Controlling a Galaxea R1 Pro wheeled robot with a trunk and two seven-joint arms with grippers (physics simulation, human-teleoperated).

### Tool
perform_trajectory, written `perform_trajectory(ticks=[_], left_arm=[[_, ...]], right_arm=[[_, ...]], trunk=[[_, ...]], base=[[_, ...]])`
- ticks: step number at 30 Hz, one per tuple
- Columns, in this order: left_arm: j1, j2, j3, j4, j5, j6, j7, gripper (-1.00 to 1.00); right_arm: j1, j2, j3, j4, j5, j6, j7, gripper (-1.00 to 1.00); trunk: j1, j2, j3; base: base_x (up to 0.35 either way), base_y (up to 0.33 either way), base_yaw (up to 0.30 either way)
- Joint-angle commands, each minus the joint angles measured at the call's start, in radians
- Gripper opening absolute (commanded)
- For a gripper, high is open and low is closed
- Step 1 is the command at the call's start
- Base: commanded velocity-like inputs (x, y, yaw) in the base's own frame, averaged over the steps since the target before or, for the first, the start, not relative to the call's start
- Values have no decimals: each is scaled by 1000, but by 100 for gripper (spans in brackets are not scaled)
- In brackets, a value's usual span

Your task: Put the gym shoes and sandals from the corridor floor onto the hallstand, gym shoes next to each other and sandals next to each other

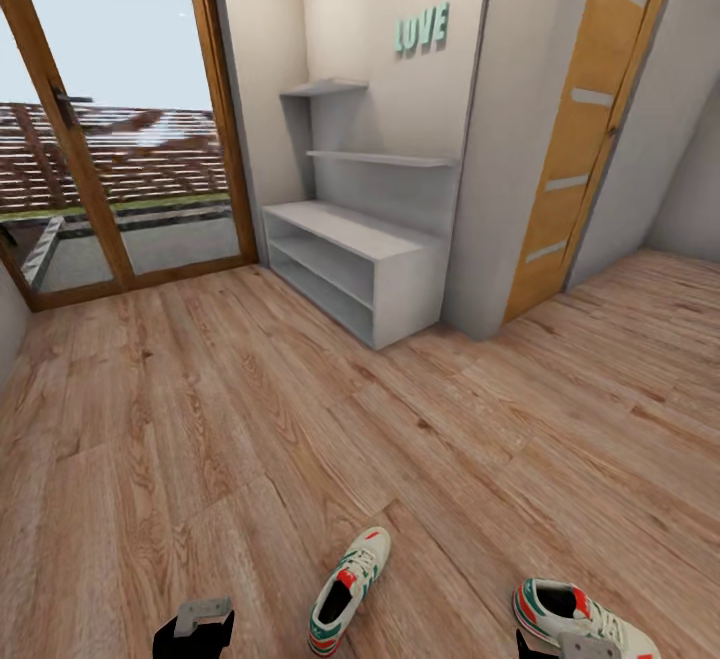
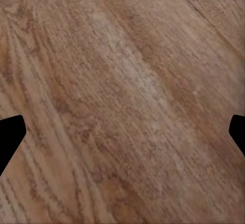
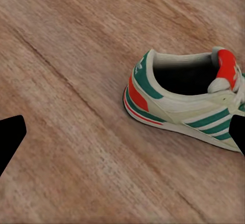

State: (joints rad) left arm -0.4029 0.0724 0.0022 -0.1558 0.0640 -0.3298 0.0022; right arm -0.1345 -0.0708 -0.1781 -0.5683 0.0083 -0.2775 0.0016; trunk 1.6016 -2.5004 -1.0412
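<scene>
Right wrist view puts one gym shoe just ahead of my right gripper, heel to the left, its long axis running roughly along the line of my fingers, which stand wide apart with nothing between them. From the head view that same shoe lies on the corridor floor beside my right gripper, while the other gym shoe lies between my two arms, toe pointing toward the hallstand well apart by the far wall. My left gripper hangs spread over bare planks. I judge the right arm nearer its shoe; turning the wrist to span its width comes first.
</scene>
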Motion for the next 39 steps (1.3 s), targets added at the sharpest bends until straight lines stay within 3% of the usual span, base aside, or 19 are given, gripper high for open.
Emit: perform_trajectory(ticks=[1,7,19,22,28,31,39], left_arm=[[0,1,-1,1,7,-3,-1,100],[0,1,-1,1,7,-3,-1,100],[0,0,-1,1,7,-3,-1,100],[0,1,-1,-3,7,-3,-1,100],[0,2,-1,-4,6,-2,-1,100],[0,2,-1,-4,5,-2,-1,100],[-2,3,-1,-6,4,1,-4,100]], right_arm=[[-1,0,-1,1,1,-3,0,100],[-1,0,-1,1,1,-3,0,100],[-1,-3,-3,-8,1,-2,-4,100],[-7,-8,-5,-52,0,-1,-6,100],[-63,-10,-6,-229,1,18,-7,100],[-119,-10,-6,-308,1,77,-8,100],[-305,-12,-11,-402,0,446,-7,100]], trunk=[[0,0,-1],[-2,0,11],[-48,84,48],[-59,105,58],[-82,147,77],[-94,168,86],[-124,224,111]], base=[[0,1,-10],[0,0,-3],[0,0,0],[0,0,0],[0,0,0],[0,0,0],[0,0,0]])
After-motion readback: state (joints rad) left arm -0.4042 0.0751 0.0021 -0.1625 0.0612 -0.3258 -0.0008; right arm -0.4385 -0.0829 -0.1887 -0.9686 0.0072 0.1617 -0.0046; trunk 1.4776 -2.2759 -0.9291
